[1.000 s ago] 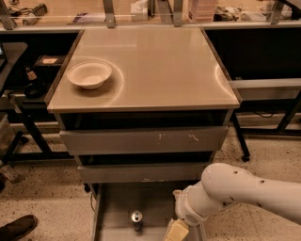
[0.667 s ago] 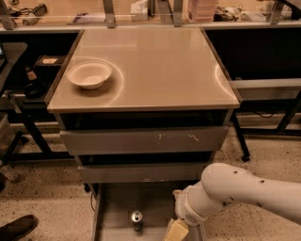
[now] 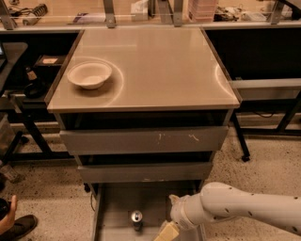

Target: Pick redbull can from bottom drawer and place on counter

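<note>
Claw (image 3: 167, 232) at the open bottom drawer (image 3: 116, 207)
Just right of the upright redbull can (image 3: 136, 219), apart from it; spread open.

A bowl (image 3: 90, 74) sits on the counter (image 3: 164, 61), near its left edge and toward its front. Behind the counter runs a workbench (image 3: 70, 14). Under the counter's front edge an upper drawer front (image 3: 143, 140) sits above a lower drawer front (image 3: 146, 172). Lowest of all, the bottom drawer (image 3: 113, 207) juts forward of the counter. The redbull can (image 3: 136, 219) stands in that drawer, forward of the counter's middle. The gripper (image 3: 165, 233) is just right of the can, over the drawer, and its arm (image 3: 244, 212) reaches in from forward of the counter's right front corner
</note>
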Controlling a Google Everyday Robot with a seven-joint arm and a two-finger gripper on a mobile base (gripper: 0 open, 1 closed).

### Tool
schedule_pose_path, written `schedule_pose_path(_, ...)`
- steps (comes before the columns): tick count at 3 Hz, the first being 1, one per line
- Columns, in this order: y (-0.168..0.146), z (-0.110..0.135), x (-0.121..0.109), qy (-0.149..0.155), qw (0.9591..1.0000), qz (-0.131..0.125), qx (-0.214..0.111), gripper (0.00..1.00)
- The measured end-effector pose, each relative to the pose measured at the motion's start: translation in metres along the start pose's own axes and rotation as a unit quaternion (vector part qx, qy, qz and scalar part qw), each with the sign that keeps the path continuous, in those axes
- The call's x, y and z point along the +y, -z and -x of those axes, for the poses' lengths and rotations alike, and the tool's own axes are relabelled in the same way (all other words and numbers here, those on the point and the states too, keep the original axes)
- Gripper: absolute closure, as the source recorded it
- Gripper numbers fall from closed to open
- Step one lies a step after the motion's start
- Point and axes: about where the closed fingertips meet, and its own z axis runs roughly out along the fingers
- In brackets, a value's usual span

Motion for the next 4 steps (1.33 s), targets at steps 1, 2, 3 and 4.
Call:
schedule_pose_path(1,-0.04,-0.015,-0.022,-0.02,0.9989,-0.012,-0.041,0.0)
schedule_pose_path(2,-0.085,-0.036,-0.045,-0.042,0.9953,-0.02,-0.085,0.0)
schedule_pose_path(3,-0.087,-0.036,-0.044,-0.043,0.9952,-0.018,-0.085,0.0)
schedule_pose_path(4,-0.093,-0.038,-0.045,-0.045,0.9948,-0.014,-0.09,0.0)
